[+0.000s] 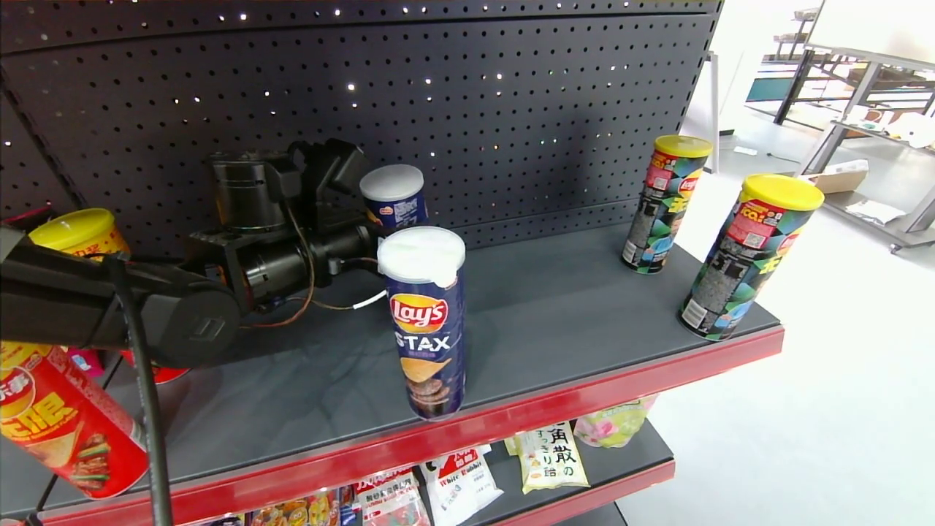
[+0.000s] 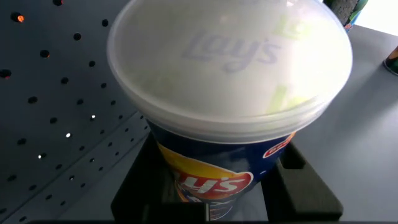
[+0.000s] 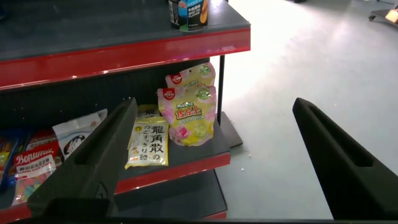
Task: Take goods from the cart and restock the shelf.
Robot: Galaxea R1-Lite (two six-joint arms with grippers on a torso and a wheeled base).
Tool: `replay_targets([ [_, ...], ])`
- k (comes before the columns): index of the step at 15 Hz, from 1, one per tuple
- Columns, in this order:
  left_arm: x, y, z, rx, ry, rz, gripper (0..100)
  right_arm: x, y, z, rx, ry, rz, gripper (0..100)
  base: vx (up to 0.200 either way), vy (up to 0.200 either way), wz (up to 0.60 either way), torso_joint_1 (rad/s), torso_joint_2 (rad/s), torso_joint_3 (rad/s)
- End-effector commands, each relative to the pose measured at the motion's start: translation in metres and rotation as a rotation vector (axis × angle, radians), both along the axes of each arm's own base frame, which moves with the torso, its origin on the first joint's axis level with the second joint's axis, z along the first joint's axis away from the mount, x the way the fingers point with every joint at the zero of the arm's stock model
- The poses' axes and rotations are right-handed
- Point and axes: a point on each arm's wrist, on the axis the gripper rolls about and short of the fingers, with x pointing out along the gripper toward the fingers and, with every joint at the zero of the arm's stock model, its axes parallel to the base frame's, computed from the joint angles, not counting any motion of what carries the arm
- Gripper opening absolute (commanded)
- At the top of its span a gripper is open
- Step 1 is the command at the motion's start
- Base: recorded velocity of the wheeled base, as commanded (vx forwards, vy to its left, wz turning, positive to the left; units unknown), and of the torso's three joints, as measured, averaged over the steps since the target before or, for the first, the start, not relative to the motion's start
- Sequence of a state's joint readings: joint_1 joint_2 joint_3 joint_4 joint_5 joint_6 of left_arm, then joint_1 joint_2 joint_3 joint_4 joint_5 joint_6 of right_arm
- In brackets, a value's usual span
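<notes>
— Okay, where is the can right now?
— My left gripper (image 1: 359, 245) has it. It is the back blue can (image 1: 394, 191), far in by the pegboard wall (image 1: 511, 109) on the top shelf (image 1: 570, 307). The head view puts it right behind a front blue can (image 1: 427, 321), which stands at the shelf's red front edge.
— Is it down on the shelf?
— I cannot tell; the front blue can hides its bottom. The left wrist view gives me what the head view does not: the white lid (image 2: 230, 62) from just above, and a black finger (image 2: 140, 190) on each side of the can, pinching it.
— And the other arm?
— My right gripper (image 3: 217, 168) is down low, near the lower shelf (image 3: 186, 169). Its fingers (image 3: 93, 165) are spread wide apart (I see floor between them). That view shows me the snacks much better than the head view: pink and yellow bags (image 3: 189, 102) standing up, a yellow bag (image 3: 149, 143) just beside them, a white bag (image 3: 78, 132) further along.
— What else is up top?
— A far yellow-lid can (image 1: 665, 204) and a near yellow-lid can (image 1: 746, 257) at the right end, well apart from the blue ones. A red can (image 1: 66, 431) sits at the front left, and a second red can (image 1: 77, 232) with a yellow lid is behind my arm.
</notes>
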State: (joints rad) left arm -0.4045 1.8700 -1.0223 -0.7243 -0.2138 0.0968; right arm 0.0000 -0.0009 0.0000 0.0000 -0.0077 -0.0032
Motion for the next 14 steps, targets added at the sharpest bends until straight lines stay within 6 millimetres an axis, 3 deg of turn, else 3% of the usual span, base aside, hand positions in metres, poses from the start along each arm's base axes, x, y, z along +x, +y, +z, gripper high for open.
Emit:
replay_targets([
  [1,-0.0015,0.0005,0.0026,-0.003,-0.006,0.000,0,0.0001,0.0000,0.0000,-0.001,0.001,0.000,100,0.000,0.000,0.00,0.000,0.00,0.000],
  [12,-0.0044,-0.0007,0.0012,0.001,0.007,-0.006,0,0.0001,0.0000,0.0000,0.000,0.001,0.000,100,0.000,0.000,0.00,0.000,0.00,0.000],
  [13,-0.0046,-0.0006,0.0021,0.001,0.004,-0.006,100,0.0001,0.0000,0.0000,0.000,0.001,0.000,100,0.000,0.000,0.00,0.000,0.00,0.000],
  [14,-0.0047,0.0001,0.0023,0.001,0.004,-0.004,100,0.0001,0.0000,0.0000,0.000,0.001,0.000,100,0.000,0.000,0.00,0.000,0.00,0.000],
])
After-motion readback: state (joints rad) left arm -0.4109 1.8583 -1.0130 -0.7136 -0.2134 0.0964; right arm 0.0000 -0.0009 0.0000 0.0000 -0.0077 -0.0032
